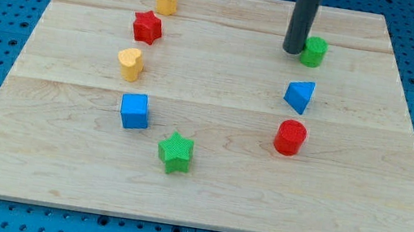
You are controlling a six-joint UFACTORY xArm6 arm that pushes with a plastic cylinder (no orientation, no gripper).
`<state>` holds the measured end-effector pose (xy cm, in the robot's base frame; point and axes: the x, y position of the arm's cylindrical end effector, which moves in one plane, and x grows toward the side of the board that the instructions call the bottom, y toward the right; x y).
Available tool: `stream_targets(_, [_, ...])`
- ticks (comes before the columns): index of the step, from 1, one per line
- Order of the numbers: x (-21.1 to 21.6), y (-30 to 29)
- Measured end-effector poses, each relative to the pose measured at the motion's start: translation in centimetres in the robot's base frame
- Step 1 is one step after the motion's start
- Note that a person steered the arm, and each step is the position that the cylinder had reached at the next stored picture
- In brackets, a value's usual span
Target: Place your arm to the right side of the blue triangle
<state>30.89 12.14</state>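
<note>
The blue triangle (300, 95) lies right of the board's middle. My tip (294, 50) is the lower end of a dark rod that comes down from the view's top. It stands above and slightly left of the blue triangle, a short gap away. It is right beside the left edge of the green cylinder (314, 51), touching or nearly so. A red cylinder (290, 137) sits just below the blue triangle.
On the left half stand a yellow hexagon block (166, 0), a red star (147, 26), a yellow heart (129, 63) and a blue cube (134, 111). A green star (176, 152) sits low in the middle. The wooden board (375, 199) lies on a blue pegboard.
</note>
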Motion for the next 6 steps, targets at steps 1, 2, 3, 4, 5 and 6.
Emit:
stream_targets(1, [0.1,-1.1])
stream_targets(2, [1.2,-1.9])
stream_targets(3, [2.2,-2.2])
stream_targets(4, [3.5,-4.5])
stream_targets(5, [5.9,-7.6])
stream_targets(6, [7.3,-7.8])
